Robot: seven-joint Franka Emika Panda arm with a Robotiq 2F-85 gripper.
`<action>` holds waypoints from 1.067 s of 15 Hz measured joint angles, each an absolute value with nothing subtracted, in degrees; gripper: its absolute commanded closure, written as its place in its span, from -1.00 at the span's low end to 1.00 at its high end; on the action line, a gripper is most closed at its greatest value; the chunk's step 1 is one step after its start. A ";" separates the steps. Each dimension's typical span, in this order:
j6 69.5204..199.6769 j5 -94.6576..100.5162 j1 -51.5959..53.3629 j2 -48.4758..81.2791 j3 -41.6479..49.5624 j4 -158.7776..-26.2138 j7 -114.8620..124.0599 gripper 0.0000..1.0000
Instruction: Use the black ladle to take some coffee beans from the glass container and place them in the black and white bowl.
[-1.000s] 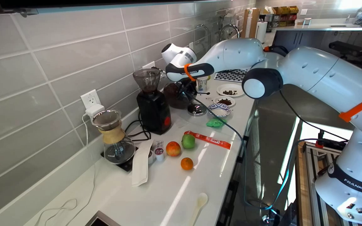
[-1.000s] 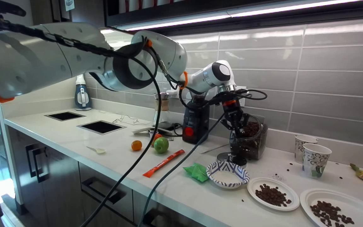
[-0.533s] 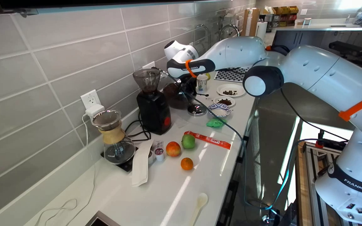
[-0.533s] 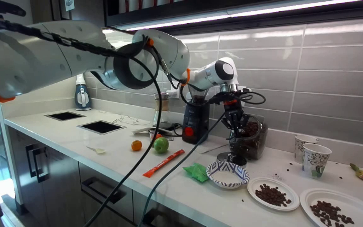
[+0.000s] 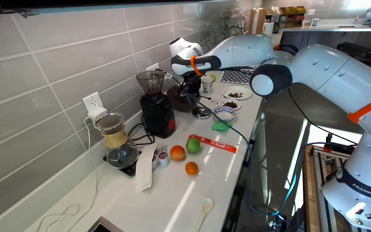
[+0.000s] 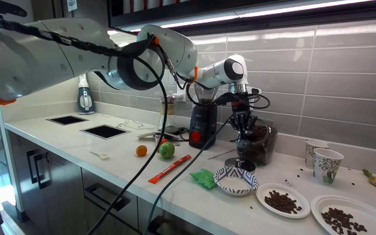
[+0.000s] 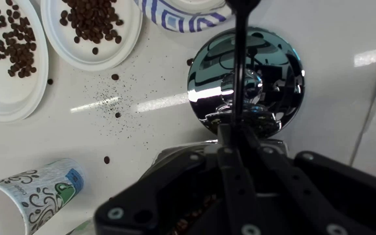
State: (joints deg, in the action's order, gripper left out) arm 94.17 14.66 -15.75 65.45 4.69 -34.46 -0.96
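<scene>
In the wrist view my gripper [image 7: 237,130] is shut on the dark shaft of the black ladle [image 7: 239,65], whose far end widens at the top of the picture. Whatever part of the ladle lies inside the container cannot be made out. The glass container [image 6: 272,143] stands against the backsplash, its round mouth slanting toward the gripper, with coffee beans [image 6: 259,133] filling it darkly. My gripper hangs pointing down right at that mouth. The blue and white bowl [image 6: 236,181], white with a blue-purple pattern, sits in front of the container with no beans visible in it.
A shiny round lid [image 7: 246,81] lies between container and bowl. Two white plates, a smaller one [image 6: 282,200] and a larger one [image 6: 348,215], bear beans. Also around are paper cups [image 6: 327,164], a black grinder [image 6: 202,125], green wrapper [image 6: 203,178] and a dangling cable [image 6: 181,181].
The arm and wrist have risen slightly, and the hand has swung a little more upright beside the container. The ladle's free end has dropped slightly in an exterior view.
</scene>
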 measured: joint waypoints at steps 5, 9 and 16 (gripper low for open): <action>94.17 14.36 -16.14 64.45 4.61 -34.47 2.03 0.96; 93.29 14.32 -16.21 63.70 4.48 -34.63 2.22 0.96; 91.51 14.32 -16.26 62.45 4.22 -35.60 2.19 0.96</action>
State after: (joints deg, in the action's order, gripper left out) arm 91.51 14.32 -16.26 62.45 4.22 -35.60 2.19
